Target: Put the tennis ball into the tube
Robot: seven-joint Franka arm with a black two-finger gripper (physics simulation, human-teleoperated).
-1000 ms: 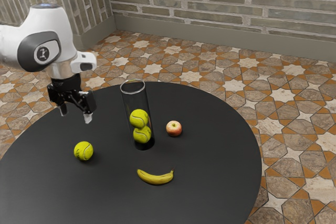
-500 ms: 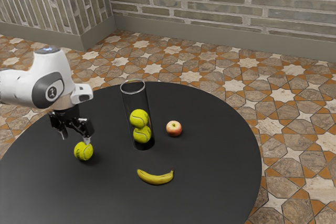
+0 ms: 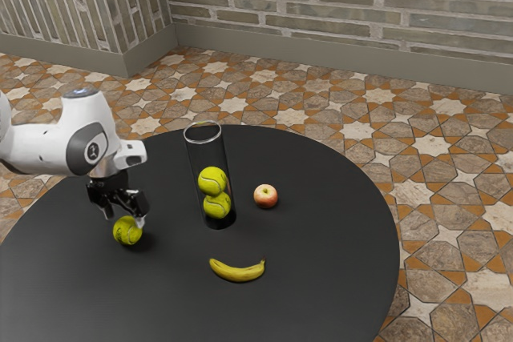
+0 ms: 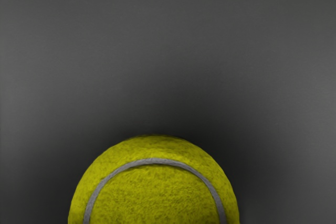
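Jaws parted, a black pincer [image 3: 124, 219] is pictured right over a loose tennis ball [image 3: 127, 234] on a round table [image 3: 321, 246]. Across from the pincer, toward the exterior view's right, two stacked balls [image 3: 212, 181] are held in a clear tube [image 3: 195, 164], with an apple [image 3: 265, 197] and banana [image 3: 238, 271] nearby.

The loose tennis ball [image 4: 152, 198] presents a rough, matt, felt-like nap with a smoother grey seam. The tube [image 3: 195, 162] appears smooth, transparent and glossy, as glass or clear plastic. The tabletop [image 3: 321, 278] is smooth with a soft sheen; the apple [image 3: 265, 197] has smooth skin. Stone-like tiles [image 3: 449, 174] adjoin a rough, matt brick wall [image 3: 385, 22].
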